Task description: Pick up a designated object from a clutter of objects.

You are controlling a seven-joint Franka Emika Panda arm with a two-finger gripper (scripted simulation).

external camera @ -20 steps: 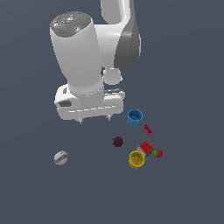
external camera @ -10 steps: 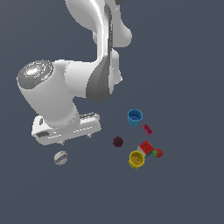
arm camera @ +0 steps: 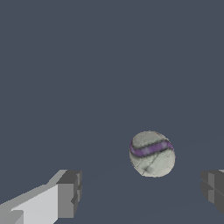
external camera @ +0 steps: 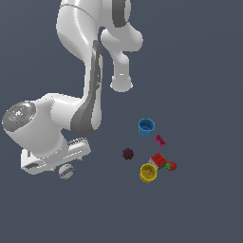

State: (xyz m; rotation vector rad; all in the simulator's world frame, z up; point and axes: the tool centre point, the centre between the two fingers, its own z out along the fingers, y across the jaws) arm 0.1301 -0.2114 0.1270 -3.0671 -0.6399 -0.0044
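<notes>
The designated object, an off-white ball with a purple stripe (external camera: pixel 66 171), lies apart at the exterior view's left, partly covered by my hand. In the wrist view the ball (arm camera: pixel 152 153) rests on the floor, ahead of and between my fingertips. My gripper (arm camera: pixel 140 194) is open and empty, with one finger (arm camera: pixel 68 194) and the other (arm camera: pixel 213 188) wide apart. In the exterior view the fingertips show just below the hand. The clutter sits at the exterior view's right: blue cup (external camera: pixel 146 127), yellow cup (external camera: pixel 148 173), red cube (external camera: pixel 158 160), maroon bumpy ball (external camera: pixel 127 154), pink flat piece (external camera: pixel 160 140), red-green piece (external camera: pixel 171 166).
The arm's white links (external camera: pixel 85 66) rise over the middle of the scene. The floor is plain dark grey (external camera: pixel 204 71).
The hand has swung toward the exterior view's left and lower, from beside the clutter to directly over the striped ball. The objects have not moved.
</notes>
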